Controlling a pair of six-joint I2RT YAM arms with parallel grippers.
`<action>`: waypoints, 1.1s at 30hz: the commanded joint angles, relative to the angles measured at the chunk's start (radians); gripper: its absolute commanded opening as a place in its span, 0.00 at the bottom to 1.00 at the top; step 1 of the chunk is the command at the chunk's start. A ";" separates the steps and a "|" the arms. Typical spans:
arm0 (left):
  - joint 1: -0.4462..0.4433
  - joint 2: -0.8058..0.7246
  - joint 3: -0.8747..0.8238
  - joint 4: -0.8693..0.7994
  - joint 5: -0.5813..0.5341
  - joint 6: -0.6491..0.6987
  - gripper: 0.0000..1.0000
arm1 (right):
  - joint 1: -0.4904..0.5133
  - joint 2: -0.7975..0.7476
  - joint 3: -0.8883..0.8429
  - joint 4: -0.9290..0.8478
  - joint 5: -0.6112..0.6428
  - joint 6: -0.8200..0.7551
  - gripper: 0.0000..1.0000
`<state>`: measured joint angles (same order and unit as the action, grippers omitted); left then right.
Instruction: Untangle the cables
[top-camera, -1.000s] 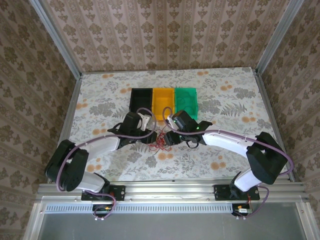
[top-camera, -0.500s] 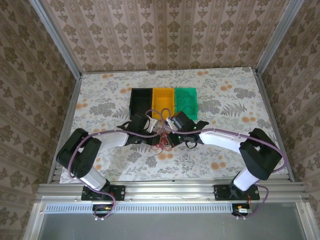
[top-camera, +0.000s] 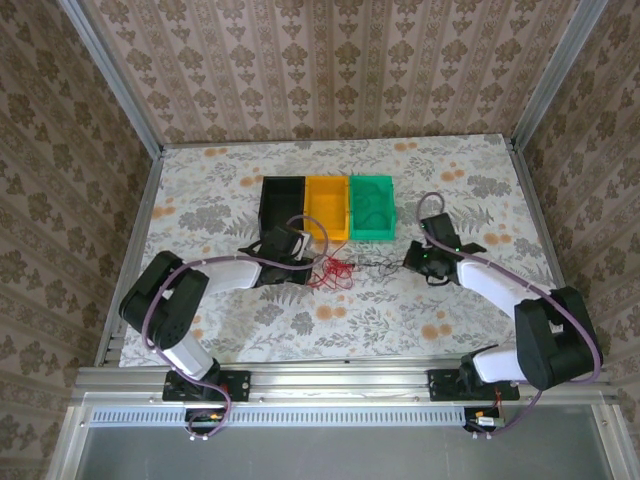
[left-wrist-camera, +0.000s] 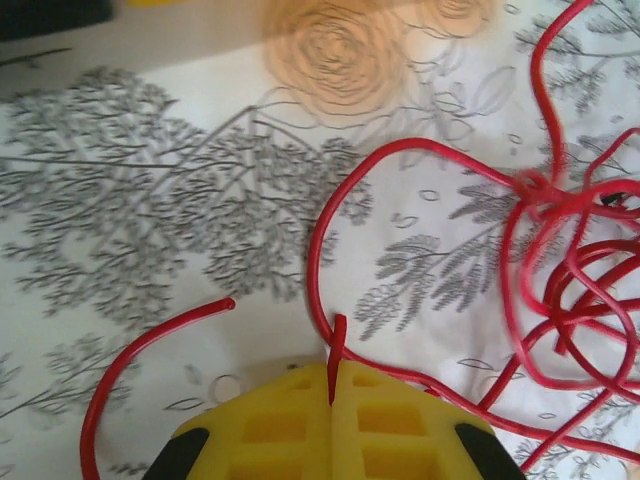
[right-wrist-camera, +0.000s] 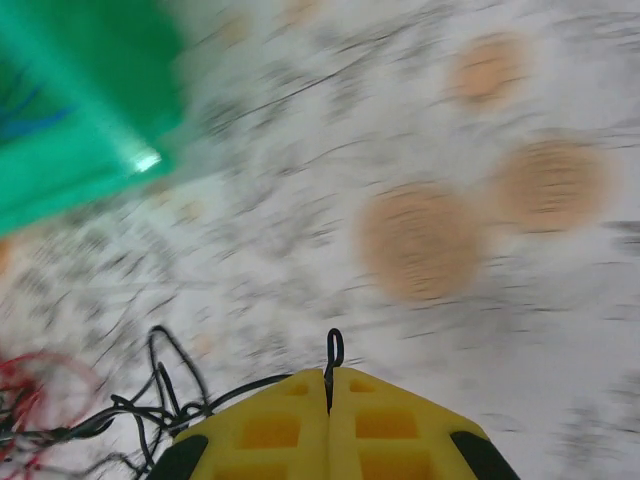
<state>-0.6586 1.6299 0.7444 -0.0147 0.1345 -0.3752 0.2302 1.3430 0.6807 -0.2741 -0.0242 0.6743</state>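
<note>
The red cable (top-camera: 336, 268) lies in a loose tangle in front of the orange bin. My left gripper (top-camera: 303, 263) sits just left of it. In the left wrist view the yellow fingers (left-wrist-camera: 270, 425) are shut on a bend of the red cable (left-wrist-camera: 337, 345), whose loops pile up to the right. The black cable (top-camera: 380, 265) stretches rightward from the tangle to my right gripper (top-camera: 412, 260). The right wrist view is blurred, with my right gripper (right-wrist-camera: 327, 375) shut on a small loop of the black cable (right-wrist-camera: 333, 350), which trails back left toward the red cable (right-wrist-camera: 40, 395).
Three bins stand in a row behind the tangle: black (top-camera: 281, 187), orange (top-camera: 327, 186) and green (top-camera: 372, 184). The green bin (right-wrist-camera: 70, 110) is at the upper left of the right wrist view. Flowered tablecloth (top-camera: 450, 310) spreads right and near.
Both grippers have shut, left on red, right on black. The right gripper has swept right, drawing the black cable out of the tangle. The left gripper stayed by the red loops.
</note>
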 joint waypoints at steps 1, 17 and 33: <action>0.030 -0.014 -0.040 -0.110 -0.120 -0.052 0.00 | -0.088 -0.036 -0.022 -0.112 0.107 0.092 0.00; -0.042 -0.122 -0.002 -0.128 -0.098 0.080 0.23 | -0.283 -0.023 -0.052 -0.044 -0.133 0.000 0.01; -0.263 0.124 0.455 -0.166 0.004 0.332 0.63 | -0.115 0.065 -0.063 0.041 -0.201 -0.037 0.02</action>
<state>-0.9024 1.6459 1.1336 -0.1226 0.0532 -0.0998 0.1070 1.4044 0.6395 -0.2588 -0.1955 0.6353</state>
